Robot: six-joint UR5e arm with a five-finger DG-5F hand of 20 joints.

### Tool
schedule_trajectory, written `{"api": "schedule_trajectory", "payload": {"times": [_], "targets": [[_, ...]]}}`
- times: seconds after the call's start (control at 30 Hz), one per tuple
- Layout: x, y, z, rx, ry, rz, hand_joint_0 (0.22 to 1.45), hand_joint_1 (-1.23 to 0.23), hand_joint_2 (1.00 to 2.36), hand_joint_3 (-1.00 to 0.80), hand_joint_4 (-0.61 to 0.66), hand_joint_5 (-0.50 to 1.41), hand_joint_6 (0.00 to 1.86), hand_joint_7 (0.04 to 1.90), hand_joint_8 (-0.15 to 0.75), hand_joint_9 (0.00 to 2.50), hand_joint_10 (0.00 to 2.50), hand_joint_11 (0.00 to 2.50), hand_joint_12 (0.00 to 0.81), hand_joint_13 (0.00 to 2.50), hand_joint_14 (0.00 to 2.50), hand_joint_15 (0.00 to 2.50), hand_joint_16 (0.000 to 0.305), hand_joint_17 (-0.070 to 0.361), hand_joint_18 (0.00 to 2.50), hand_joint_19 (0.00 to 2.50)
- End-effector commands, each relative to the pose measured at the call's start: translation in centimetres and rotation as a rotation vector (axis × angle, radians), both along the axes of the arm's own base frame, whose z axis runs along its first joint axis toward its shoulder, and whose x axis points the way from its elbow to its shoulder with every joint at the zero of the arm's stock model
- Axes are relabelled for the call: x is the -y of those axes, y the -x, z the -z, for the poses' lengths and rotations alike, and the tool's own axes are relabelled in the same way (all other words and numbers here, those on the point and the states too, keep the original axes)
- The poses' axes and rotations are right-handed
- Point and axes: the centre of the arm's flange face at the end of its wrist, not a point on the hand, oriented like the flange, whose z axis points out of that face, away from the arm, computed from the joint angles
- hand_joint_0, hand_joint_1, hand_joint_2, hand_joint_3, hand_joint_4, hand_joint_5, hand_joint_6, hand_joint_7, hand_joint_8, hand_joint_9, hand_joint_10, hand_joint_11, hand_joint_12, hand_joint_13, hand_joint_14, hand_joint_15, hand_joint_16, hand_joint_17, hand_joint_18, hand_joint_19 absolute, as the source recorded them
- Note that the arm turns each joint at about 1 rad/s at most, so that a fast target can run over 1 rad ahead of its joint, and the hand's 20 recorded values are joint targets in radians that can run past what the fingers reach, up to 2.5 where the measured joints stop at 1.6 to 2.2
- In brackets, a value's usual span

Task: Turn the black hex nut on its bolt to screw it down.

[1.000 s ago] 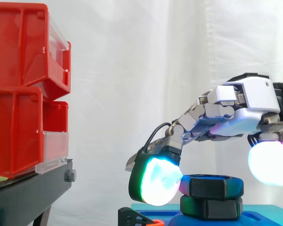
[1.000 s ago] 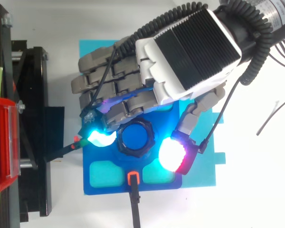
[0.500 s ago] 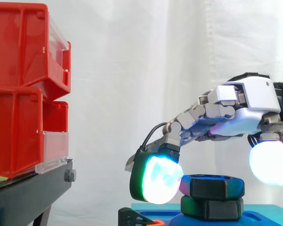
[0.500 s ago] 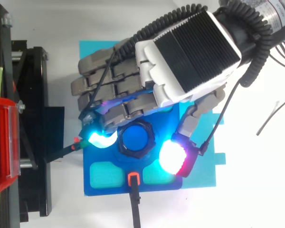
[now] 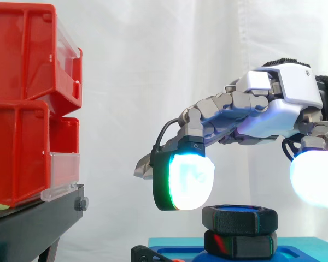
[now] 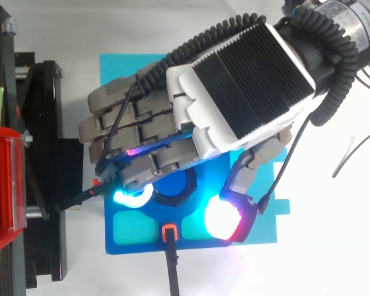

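One black nut [image 5: 239,218] sits on its bolt directly below the gap between the glowing fingertips [image 5: 188,183], touching none of them. A second black hex piece [image 5: 240,244] lies under it, on one blue plate [image 6: 131,208]. The hand [image 5: 273,109] hovers with fingers spread and gripping nothing. Two red bins [image 5: 22,54] are stacked well beyond the fingertips, with open air between.

You have no legible text, number or sign to go by: the red bins [image 5: 22,98], the black hex nut [image 5: 239,218] and the hand [image 5: 284,106] bear nothing you can read.
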Motion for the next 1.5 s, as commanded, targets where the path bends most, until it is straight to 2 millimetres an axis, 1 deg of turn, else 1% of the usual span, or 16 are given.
{"api": "schedule_trajectory", "payload": {"times": [0.0, 0.07, 0.27, 0.33, 0.4, 0.5, 0.6, 0.7, 0.93, 1.17, 1.33, 1.47], "targets": [[-0.4, -0.1, 0.0, -0.005, -0.011, -0.006, 0.43, -0.72, 1.0, -0.5, 0.3, -0.2, 0.5, 1.03, 0.311, 0.35, 0.01, 0.31, 0.369, 0.35, 0.0, 0.07, 0.056, 0.125, 0.29, 0.13], [-0.5, -0.1, 0.1, -0.01, -0.019, -0.007, 0.44, -0.72, 1.0, -0.5, 0.29, -0.2, 0.5, 1.02, 0.309, 0.34, 0.01, 0.32, 0.368, 0.35, 0.0, 0.07, 0.055, 0.125, 0.29, 0.13], [-1.2, -0.5, 0.1, 0.003, -0.041, -0.018, 0.4, -0.74, 1.0, -0.5, 0.32, -0.2, 0.5, 1.03, 0.324, 0.35, 0.01, 0.32, 0.386, 0.37, 0.0, 0.06, 0.059, 0.134, 0.32, 0.12], [-1.4, -0.6, 0.2, 0.01, -0.05, -0.021, 0.4, -0.77, 1.0, -0.5, 0.33, -0.2, 0.5, 1.04, 0.325, 0.35, 0.01, 0.32, 0.387, 0.37, 0.0, 0.06, 0.06, 0.134, 0.33, 0.12], [-1.9, -0.8, 1.1, 0.03, -0.069, -0.026, 0.4, -0.77, 1.0, -0.5, 0.33, -0.19, 0.5, 1.06, 0.328, 0.35, 0.01, 0.33, 0.387, 0.38, 0.0, 0.06, 0.06, 0.135, 0.34, 0.12], [-2.1, -0.9, 1.7, 0.054, -0.088, -0.028, 0.4, -0.77, 1.0, -0.5, 0.33, -0.19, 0.5, 1.07, 0.329, 0.37, 0.01, 0.33, 0.385, 0.38, 0.0, 0.06, 0.059, 0.133, 0.34, 0.13], [-2.1, -1.0, 2.1, 0.069, -0.112, -0.036, 0.41, -0.76, 1.0, -0.5, 0.33, -0.19, 0.5, 1.07, 0.327, 0.37, 0.01, 0.33, 0.384, 0.39, 0.0, 0.06, 0.059, 0.132, 0.35, 0.12], [-2.1, -1.0, 2.1, 0.071, -0.121, -0.041, 0.41, -0.74, 1.0, -0.5, 0.33, -0.19, 0.5, 1.07, 0.325, 0.37, 0.01, 0.33, 0.38, 0.39, 0.0, 0.06, 0.058, 0.13, 0.35, 0.13], [-1.3, -0.8, 2.1, 0.075, -0.116, -0.051, 0.42, -0.68, 1.0, -0.5, 0.33, -0.19, 0.5, 1.06, 0.325, 0.37, 0.01, 0.32, 0.375, 0.38, 0.0, 0.07, 0.058, 0.13, 0.34, 0.14], [-0.7, -0.5, 2.2, 0.075, -0.109, -0.055, 0.42, -0.67, 1.0, -0.5, 0.33, -0.19, 0.5, 1.06, 0.325, 0.37, 0.01, 0.33, 0.369, 0.37, 0.0, 0.06, 0.057, 0.128, 0.34, 0.13], [-0.3, -0.2, 2.1, 0.098, -0.066, -0.076, 0.42, -0.66, 1.0, -0.5, 0.33, -0.19, 0.5, 1.06, 0.325, 0.37, 0.01, 0.32, 0.366, 0.37, 0.0, 0.05, 0.057, 0.128, 0.33, 0.14], [-0.3, -0.4, 1.3, 0.119, -0.026, -0.081, 0.42, -0.65, 1.0, -0.5, 0.32, -0.19, 0.5, 1.05, 0.323, 0.36, 0.01, 0.32, 0.359, 0.35, 0.0, 0.04, 0.057, 0.127, 0.33, 0.14]]}}
